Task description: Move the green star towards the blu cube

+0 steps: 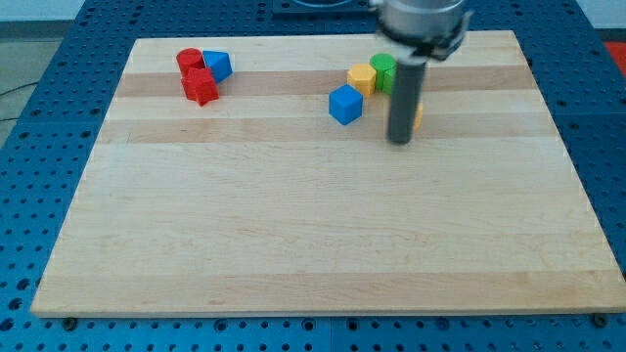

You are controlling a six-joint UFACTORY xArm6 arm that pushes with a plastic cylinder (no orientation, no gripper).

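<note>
The blue cube [344, 104] sits on the wooden board [313, 235] at the upper middle. A yellow hexagon-like block [362, 78] is just above and right of it. A green block [382, 70] touches the yellow one on its right; the rod covers its right side, so I cannot make out its shape. My tip [401, 143] rests on the board to the right of the blue cube and below the green block, apart from both. A yellow-orange block [419, 118] peeks out from behind the rod's right edge.
At the upper left a red cylinder [189, 61], a blue block [218, 66] and a red star-like block [200, 87] are bunched together. The board lies on a blue perforated table [39, 196].
</note>
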